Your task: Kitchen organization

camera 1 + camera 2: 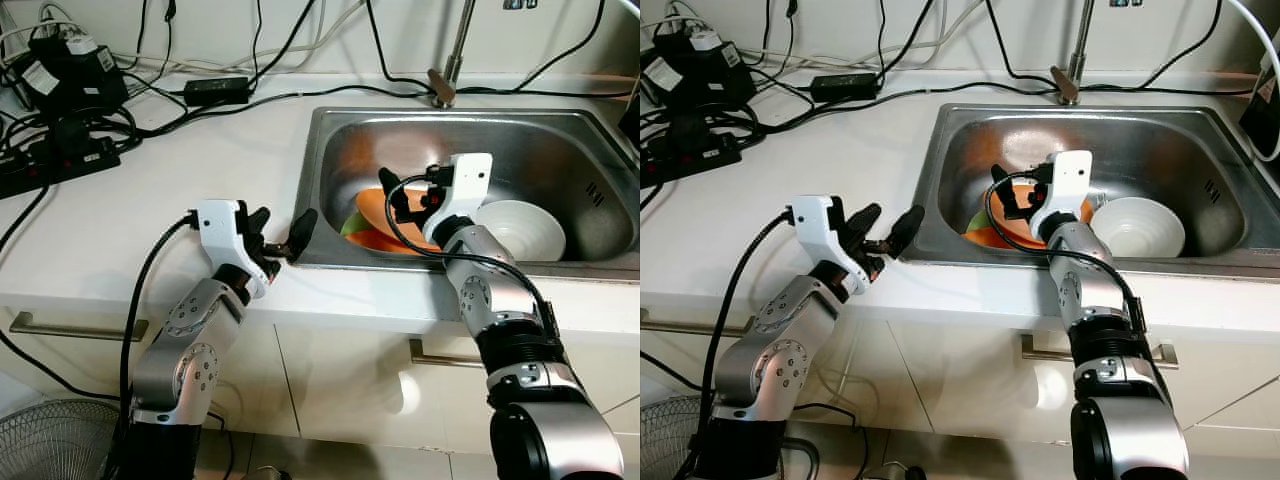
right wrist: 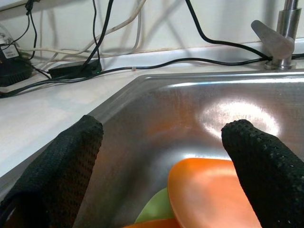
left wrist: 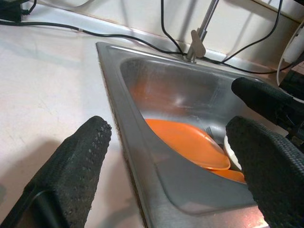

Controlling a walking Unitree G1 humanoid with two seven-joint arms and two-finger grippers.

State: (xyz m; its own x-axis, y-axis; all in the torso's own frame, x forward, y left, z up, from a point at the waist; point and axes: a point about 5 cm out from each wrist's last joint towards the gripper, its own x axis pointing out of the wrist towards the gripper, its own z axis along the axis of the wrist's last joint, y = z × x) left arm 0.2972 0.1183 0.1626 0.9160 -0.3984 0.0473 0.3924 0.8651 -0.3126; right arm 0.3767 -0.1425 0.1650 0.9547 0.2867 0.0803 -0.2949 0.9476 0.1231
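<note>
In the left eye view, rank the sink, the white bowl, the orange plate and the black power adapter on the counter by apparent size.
1. Sink, by far the largest.
2. White bowl.
3. Orange plate; the right gripper covers much of it, so its rank against the bowl is unsure.
4. Black power adapter, smallest, though farther from the camera.

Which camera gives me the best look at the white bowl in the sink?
The right eye view: the white bowl sits whole beside the orange plates. In the left eye view the right arm overlaps its edge; the left wrist view catches a sliver.
</note>
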